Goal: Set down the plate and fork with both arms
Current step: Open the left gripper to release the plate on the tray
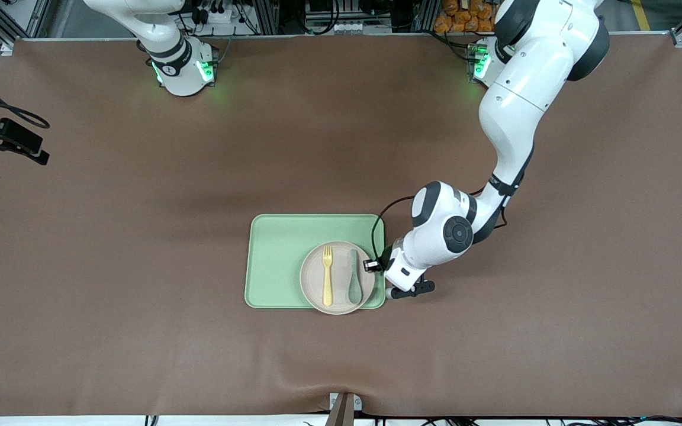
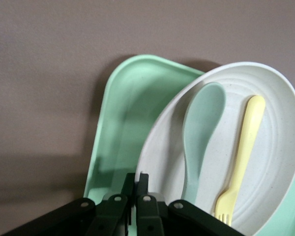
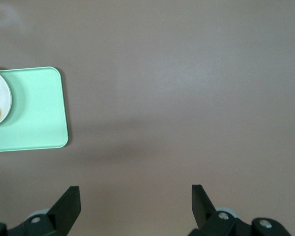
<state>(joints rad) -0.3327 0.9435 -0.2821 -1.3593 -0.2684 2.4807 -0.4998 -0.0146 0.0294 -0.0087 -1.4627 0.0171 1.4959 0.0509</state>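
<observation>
The pale plate (image 1: 311,278) lies on the light green tray (image 1: 276,260), at the tray's corner toward the left arm's end and nearest the front camera. On the plate, side by side, lie the yellow fork (image 1: 327,275) and a grey-green spoon (image 1: 353,278). My left gripper (image 1: 379,275) is low at the plate's edge. In the left wrist view the left gripper (image 2: 136,178) is shut on the rim of the plate (image 2: 280,162), with the fork (image 2: 243,147) and spoon (image 2: 201,128) close by. My right gripper (image 3: 136,194) hangs open over bare table, apart from the tray (image 3: 34,113).
A brown cloth (image 1: 140,236) covers the table. The black device with a cable (image 1: 6,142) toward the right arm's end is my right gripper, high above the table. The right arm's base (image 1: 181,65) stands along the top of the front view, and that arm waits.
</observation>
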